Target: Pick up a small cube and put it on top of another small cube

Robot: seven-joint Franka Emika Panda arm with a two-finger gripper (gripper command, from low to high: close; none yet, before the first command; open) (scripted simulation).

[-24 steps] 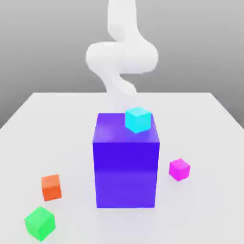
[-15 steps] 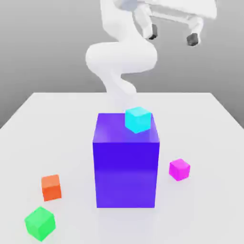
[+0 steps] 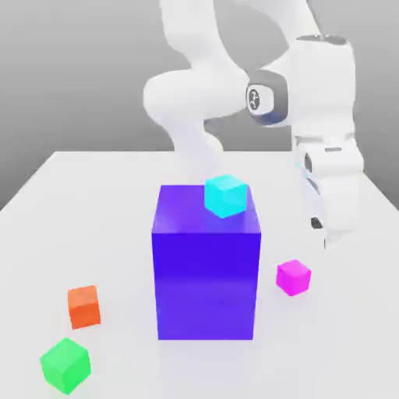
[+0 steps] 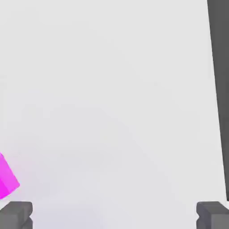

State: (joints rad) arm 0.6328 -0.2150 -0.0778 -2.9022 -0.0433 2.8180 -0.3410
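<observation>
One small magenta cube [image 3: 294,277] sits on the desk [image 3: 93,195] at the exterior view's right of the big purple block [image 3: 206,269]; my gripper [image 3: 326,234] hangs just above and beyond it, having dropped from high overhead half a second ago. From my hand view, my gripper [image 4: 114,215] is spread wide and empty, the magenta cube [image 4: 6,179] just outside one fingertip [image 4: 17,214].

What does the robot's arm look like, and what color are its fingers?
The arm is smooth, glossy white, made of fat rounded tube sections. One joint has a dark grey round cap with a small white mark on it. The hand section is a white boxy block. The gripper has two dark grey, square-tipped fingers. No loose cables show.
</observation>
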